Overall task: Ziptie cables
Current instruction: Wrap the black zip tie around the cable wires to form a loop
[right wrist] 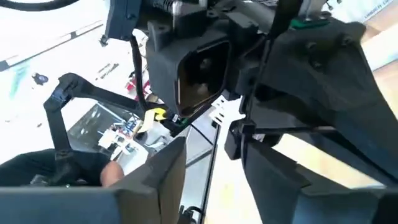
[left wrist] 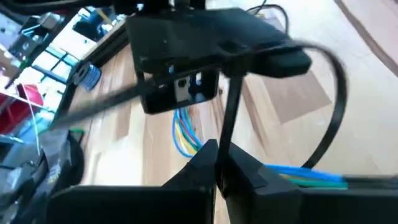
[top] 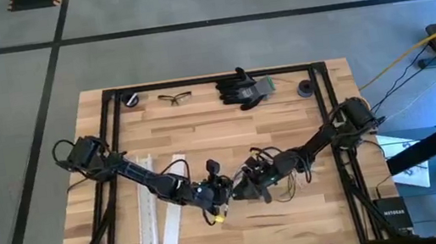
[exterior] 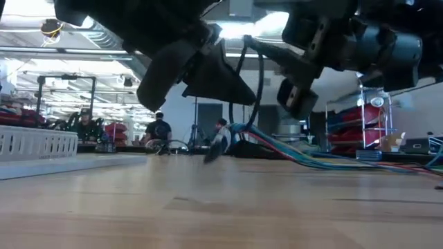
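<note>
The cables (left wrist: pixel 184 133) are thin blue, yellow and green wires lying on the wooden table (top: pixel 202 133); in the low view the cables (exterior: pixel 311 160) run along the tabletop. A black ziptie (left wrist: pixel 336 106) arcs in a wide loop above them. My left gripper (left wrist: pixel 219 167) is shut on the ziptie's strap at the table's middle. My right gripper (right wrist: pixel 214 171) faces it closely, fingers apart, with a thin black strand (right wrist: pixel 211 163) between them; whether it touches them I cannot tell. In the high view my left gripper (top: pixel 225 193) and my right gripper (top: pixel 249 188) almost meet. My left gripper pinches the ziptie's straight strap (left wrist: pixel 225 134) between its two fingers, which lie across it. The strap rises from the fingers toward my right gripper. The rest of the ziptie curves round in a loop, lifted above the table.
Two long white channel strips (top: pixel 155 212) lie at the near left. Safety glasses (top: pixel 174 98), black gloves (top: pixel 241 89) and two small dark round things (top: pixel 130 99) (top: pixel 305 87) sit along the far edge. The black frame rails (top: pixel 115 145) run down both sides.
</note>
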Robot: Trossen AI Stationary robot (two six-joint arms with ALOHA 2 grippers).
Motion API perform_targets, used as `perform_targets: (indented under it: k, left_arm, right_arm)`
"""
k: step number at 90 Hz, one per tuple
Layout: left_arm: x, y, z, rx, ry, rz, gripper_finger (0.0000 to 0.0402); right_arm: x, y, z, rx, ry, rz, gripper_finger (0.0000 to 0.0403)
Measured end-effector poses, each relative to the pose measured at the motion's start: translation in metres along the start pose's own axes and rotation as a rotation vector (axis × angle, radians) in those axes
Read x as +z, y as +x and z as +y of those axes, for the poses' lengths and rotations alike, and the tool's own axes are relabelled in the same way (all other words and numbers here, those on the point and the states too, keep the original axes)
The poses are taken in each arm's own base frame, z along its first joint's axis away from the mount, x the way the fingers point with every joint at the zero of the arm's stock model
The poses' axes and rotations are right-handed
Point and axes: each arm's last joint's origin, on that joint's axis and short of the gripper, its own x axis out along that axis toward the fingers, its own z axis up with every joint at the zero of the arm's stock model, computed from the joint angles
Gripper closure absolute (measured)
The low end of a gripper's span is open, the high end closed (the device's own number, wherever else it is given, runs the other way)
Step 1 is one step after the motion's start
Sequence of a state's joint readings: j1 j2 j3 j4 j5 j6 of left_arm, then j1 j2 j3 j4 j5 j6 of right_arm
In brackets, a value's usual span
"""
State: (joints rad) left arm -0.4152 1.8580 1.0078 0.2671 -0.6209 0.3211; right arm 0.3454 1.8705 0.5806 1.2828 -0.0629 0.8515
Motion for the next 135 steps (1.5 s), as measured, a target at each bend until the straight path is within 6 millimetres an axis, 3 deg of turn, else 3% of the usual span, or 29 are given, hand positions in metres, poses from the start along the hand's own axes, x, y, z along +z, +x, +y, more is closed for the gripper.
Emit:
perform_targets:
  k: [25, 42, 62, 85, 105, 120, 135]
  left_arm:
    - [0.000, 0.001, 0.002, 0.006, -0.046, -0.006, 0.0401]
    - [0.001, 0.001, 0.002, 0.007, -0.064, -0.008, 0.0401]
    - [-0.001, 0.003, 0.005, 0.015, -0.123, -0.002, 0.0401]
    - [-0.001, 0.008, 0.010, -0.004, -0.194, -0.019, 0.0401]
    - [0.000, 0.010, 0.009, -0.026, -0.166, -0.052, 0.0401]
    - [0.000, 0.010, 0.009, -0.025, -0.159, -0.050, 0.0401]
    - [0.000, 0.010, 0.009, -0.026, -0.163, -0.049, 0.0401]
  right_arm:
    - [0.000, -0.003, -0.007, -0.039, -0.191, 0.054, 0.0224]
    - [0.019, -0.023, -0.022, -0.128, -0.274, 0.182, 0.0208]
    - [0.044, -0.041, -0.023, -0.218, -0.415, 0.227, 0.0207]
    - [0.045, -0.035, -0.024, -0.230, -0.457, 0.191, 0.0207]
    - [0.053, -0.015, -0.021, -0.156, -0.455, 0.195, 0.0208]
    - [0.053, -0.012, -0.020, -0.139, -0.450, 0.214, 0.0231]
    - [0.053, -0.013, -0.021, -0.141, -0.470, 0.221, 0.0297]
